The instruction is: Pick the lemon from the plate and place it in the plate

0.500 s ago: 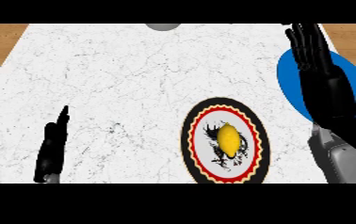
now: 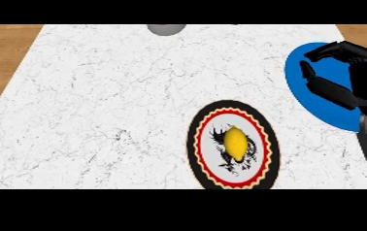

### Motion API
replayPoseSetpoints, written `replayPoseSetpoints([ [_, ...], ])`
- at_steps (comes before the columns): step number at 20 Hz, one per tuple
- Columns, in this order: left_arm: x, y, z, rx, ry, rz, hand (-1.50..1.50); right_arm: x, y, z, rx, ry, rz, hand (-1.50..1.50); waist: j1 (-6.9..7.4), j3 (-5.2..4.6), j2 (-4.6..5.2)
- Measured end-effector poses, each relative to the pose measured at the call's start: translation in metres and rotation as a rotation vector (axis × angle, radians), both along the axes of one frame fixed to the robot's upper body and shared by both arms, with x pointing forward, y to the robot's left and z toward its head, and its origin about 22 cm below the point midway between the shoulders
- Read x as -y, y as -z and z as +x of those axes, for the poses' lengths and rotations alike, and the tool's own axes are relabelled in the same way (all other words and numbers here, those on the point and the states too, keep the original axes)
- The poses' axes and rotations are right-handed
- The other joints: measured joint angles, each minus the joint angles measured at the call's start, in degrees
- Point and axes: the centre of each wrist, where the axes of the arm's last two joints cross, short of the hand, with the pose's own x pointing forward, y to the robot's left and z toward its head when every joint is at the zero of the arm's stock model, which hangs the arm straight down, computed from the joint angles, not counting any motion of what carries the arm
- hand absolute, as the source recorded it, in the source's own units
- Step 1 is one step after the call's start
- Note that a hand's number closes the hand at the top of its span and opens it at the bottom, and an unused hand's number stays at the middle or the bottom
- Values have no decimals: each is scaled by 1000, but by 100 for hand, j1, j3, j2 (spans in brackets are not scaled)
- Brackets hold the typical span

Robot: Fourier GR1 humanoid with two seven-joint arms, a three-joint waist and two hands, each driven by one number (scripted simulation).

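A white marbled desk (image 2: pixel 108 104) filled most of the head view, with a strip of wooden surface (image 2: pixel 18 45) visible along its far left edge. At the desk's far edge, left of centre, sat a small grey rounded object (image 2: pixel 166 29), only partly in frame. Nearer the robot and right of centre lay the patterned plate (image 2: pixel 203 128), black at the rim with a red-and-cream scalloped ring and a dark figure on its white middle. The lemon (image 2: pixel 235 142) rested at the centre of that plate, untouched and well apart from any hand. Farther right, against the picture's edge, lay the blue plate (image 2: pixel 305 67), partly cut off by the frame and partly covered by the robot's arm. Over it hovered the right hand (image 2: pixel 335 87), black, its fingers (image 2: pixel 331 50) curled inward toward the thumb and holding nothing. A sliver of the grey forearm (image 2: pixel 362 140) showed just below it at the right edge. The left hand did not appear in the picture.
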Motion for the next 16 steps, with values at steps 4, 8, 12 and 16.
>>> replayPoseSetpoints([
  [4, 18, -8, -41, -145, 84, -102, 0, 6, 16, -3, 7, 99, 42, -150, -113, -23, -10],
  [8, 34, -8, -46, -168, 120, -183, 0, 1, 28, -8, 1, 92, 55, -150, -211, -141, 4],
  [12, 40, -7, -47, -159, 117, -199, 0, 2, 35, -16, -43, 64, -26, -150, -260, -199, -7],
  [16, 43, -6, -46, -149, 114, -202, 0, 5, 39, -21, -164, 3, -193, -150, -239, -251, 2],
])
